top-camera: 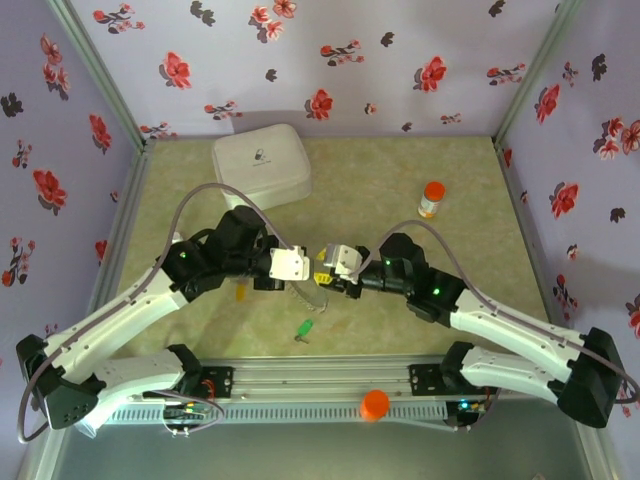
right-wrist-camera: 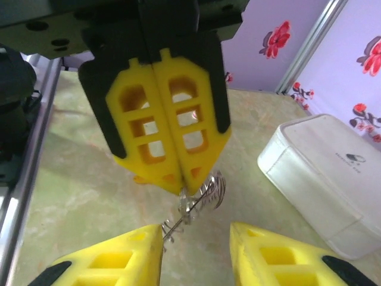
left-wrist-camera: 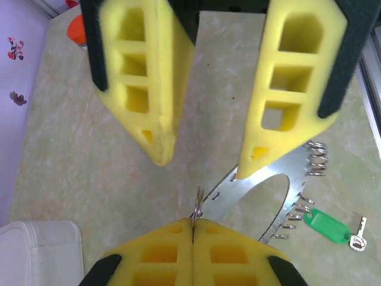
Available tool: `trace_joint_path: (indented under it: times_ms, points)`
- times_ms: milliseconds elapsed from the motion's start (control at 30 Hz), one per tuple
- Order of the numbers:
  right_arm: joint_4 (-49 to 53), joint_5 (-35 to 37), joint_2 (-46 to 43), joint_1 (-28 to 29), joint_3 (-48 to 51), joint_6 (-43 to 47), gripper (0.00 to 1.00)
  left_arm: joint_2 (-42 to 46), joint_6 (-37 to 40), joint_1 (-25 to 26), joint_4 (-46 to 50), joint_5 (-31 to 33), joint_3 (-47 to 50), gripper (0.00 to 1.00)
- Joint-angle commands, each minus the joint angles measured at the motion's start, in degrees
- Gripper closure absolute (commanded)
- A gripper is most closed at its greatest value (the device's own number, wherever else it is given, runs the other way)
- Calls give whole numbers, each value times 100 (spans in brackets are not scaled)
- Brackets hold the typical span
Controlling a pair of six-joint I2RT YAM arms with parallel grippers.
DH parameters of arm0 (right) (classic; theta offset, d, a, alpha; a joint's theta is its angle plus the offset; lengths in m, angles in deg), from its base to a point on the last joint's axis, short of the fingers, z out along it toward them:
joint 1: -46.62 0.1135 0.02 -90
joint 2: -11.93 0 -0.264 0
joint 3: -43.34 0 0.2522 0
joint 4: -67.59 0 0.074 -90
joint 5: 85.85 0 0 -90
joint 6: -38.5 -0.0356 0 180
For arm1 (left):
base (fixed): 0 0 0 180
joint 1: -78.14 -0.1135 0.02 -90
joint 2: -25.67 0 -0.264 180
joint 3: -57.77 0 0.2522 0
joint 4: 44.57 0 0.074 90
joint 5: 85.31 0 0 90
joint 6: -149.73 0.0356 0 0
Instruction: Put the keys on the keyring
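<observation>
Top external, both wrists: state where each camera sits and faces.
Top external: above and behind, looking down at the table; left arm, right arm show.
Left wrist: faces the keyring and open right tool; own left tool shut below.
Right wrist: faces the left tool and white box; own fingers below.
Shared: both wrist views see the keyring.

green key [left-wrist-camera: 325,224], grey keyring [left-wrist-camera: 226,198], floral walls [top-camera: 300,60]

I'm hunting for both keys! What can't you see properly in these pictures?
Yellow-orange key: top view, partly under the left arm, tiny.
Keyring: left wrist view, near part covered by the left gripper, far edge by the right gripper.
Wire loop in the left gripper: right wrist view, blurred; unclear whether it joins the keyring.
</observation>
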Motion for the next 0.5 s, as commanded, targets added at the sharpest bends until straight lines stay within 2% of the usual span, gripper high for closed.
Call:
trace_joint_path:
  times_ms: [0,233,467]
  points:
    - [-543,-120,101,38,145,-106,66,43,85,52,-119,-73,-111,100]
    - [-873,-145,252,39,184,-115,75,41,76,65,-66,-118,-90,100]
    - [-1036,-281,391,38,172,-201,79,-5,93,82,-30,-203,-121,100]
